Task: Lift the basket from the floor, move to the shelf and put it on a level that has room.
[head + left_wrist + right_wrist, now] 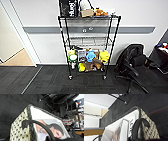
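Your basket (37, 125) hangs close under both wrists, above the floor (11, 107), a dark handle held in each tool. The shelf (88, 45) stands ahead.

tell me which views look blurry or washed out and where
Head view: soft all over, the shelf wires smeared, items on its lower tier mere colour blobs. Left wrist view: basket mesh blurred, magazine face smeared. Right wrist view: pale wall washed out, basket handle fuzzy.
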Robot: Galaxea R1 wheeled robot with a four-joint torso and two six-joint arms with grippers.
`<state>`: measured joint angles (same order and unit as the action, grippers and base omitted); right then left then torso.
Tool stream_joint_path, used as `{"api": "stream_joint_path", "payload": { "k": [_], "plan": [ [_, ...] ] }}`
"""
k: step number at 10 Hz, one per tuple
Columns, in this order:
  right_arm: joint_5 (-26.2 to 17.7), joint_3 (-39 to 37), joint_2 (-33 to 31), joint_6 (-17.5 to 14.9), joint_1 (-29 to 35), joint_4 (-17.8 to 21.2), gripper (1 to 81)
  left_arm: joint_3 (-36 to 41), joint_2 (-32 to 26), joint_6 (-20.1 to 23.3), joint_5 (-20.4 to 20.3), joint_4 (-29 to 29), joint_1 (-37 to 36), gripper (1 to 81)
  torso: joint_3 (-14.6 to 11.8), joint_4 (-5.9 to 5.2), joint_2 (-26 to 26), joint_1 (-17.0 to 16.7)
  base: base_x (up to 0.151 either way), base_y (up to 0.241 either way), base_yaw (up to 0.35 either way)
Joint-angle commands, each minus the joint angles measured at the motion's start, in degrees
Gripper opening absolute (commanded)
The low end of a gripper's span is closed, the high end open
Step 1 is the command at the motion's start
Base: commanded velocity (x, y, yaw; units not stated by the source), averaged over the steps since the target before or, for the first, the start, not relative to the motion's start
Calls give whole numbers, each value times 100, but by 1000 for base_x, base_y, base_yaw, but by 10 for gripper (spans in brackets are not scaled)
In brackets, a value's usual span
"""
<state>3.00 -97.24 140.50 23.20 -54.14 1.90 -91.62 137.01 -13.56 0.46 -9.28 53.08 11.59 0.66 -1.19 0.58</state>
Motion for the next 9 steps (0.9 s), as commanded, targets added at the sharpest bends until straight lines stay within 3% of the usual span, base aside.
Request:
{"api": "stream_joint_path", "payload": {
  "k": [1,2,5,7,8,9],
  "plan": [
    [-1,356,-98,44,618,-32,10,224,-129,11,112,-30,-618,10,-401,0,0,0,0,0,0],
    [-1,374,-124,53,618,-199,10,233,-138,28,103,-22,-618,10,-133,0,0,-2,0,0,0],
    [69,734,-458,62,645,-586,10,523,-393,55,-424,14,-618,10,-310,0,-5,-11,0,0,0],
    [280,866,-625,53,671,-586,10,681,-507,46,-468,84,-627,10,-304,0,-5,-13,0,0,0],
    [289,840,-625,62,680,-586,10,681,-516,46,-468,84,-627,10,-600,0,-5,-13,0,0,0],
    [298,822,-608,71,671,-586,10,681,-516,46,-468,75,-627,10,-607,0,-5,-13,0,0,0]
  ]
}}
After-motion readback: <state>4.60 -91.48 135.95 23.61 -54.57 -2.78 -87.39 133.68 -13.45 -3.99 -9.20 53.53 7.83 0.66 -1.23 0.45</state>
